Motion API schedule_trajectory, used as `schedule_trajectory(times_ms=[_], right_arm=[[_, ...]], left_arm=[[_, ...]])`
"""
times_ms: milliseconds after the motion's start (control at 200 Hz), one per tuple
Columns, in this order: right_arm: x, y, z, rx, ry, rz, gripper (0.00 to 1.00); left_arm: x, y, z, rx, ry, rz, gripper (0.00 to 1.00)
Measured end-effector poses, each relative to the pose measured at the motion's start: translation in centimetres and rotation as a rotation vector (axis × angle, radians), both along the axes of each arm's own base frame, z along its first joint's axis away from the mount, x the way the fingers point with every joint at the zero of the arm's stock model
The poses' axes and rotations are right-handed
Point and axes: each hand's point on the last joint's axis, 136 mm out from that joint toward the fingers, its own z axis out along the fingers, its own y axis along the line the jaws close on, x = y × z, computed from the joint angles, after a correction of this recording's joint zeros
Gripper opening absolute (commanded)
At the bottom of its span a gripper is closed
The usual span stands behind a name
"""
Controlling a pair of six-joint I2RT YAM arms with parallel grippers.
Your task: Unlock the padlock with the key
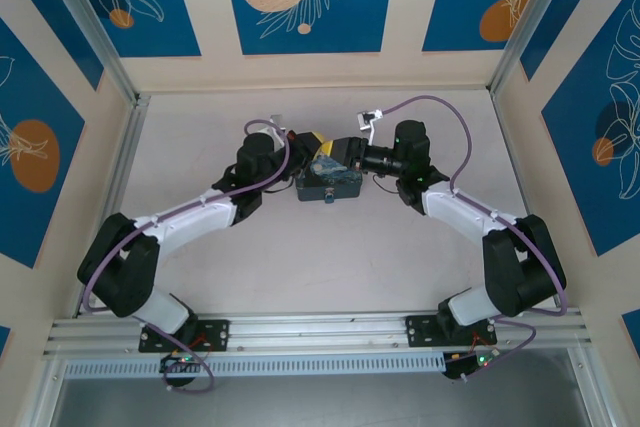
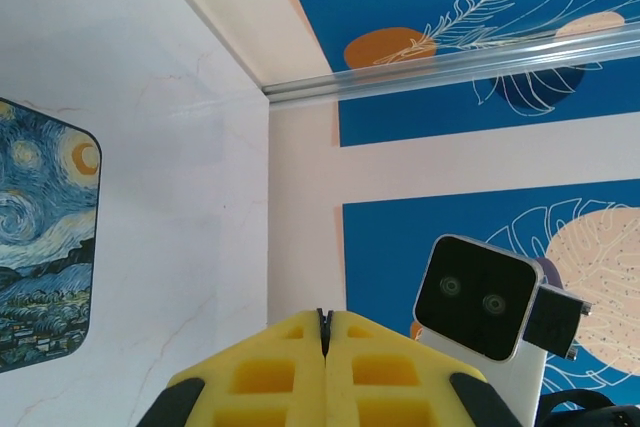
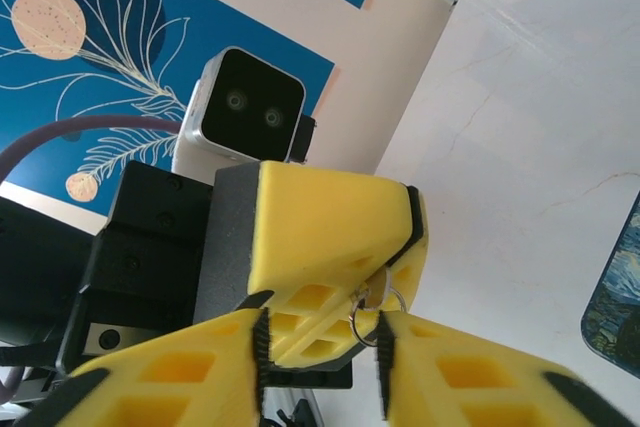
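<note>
The left arm (image 1: 190, 215) and right arm (image 1: 465, 209) pair black joint housings with white link covers; purple cables (image 1: 432, 98) loop alongside. Yellow grid-recessed plastic fingers (image 2: 295, 342) edged black; white two-lensed camera box (image 2: 475, 297) at four o'clock.

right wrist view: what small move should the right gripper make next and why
Probably ease the right gripper closed on the small metal ring. The left gripper is shut, its yellow tip sits between the right gripper's parted fingers, and the ring hangs at that tip, beside one finger. What the ring belongs to is too small to tell.
</note>
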Motion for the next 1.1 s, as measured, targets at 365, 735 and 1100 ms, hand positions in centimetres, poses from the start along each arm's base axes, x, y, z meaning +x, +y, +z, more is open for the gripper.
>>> schedule_trajectory(times_ms=[365, 735, 1100], right_arm=[[0.4, -2.5, -0.6, -0.016, 0.012, -0.050, 0.65], [-2.3, -2.4, 1.2, -0.129, -0.163, 0.069, 0.52], [-4.0, -2.8, 1.5, -0.269, -0.278, 0.068, 0.51]], left_arm=[[-0.6, 0.4, 0.5, 0.148, -0.076, -0.029, 0.00], [-2.0, -1.3, 7.8, 0.181, -0.203, -0.178, 0.00], [-3.2, -2.7, 5.0, 0.207, -0.090, -0.299, 0.00]])
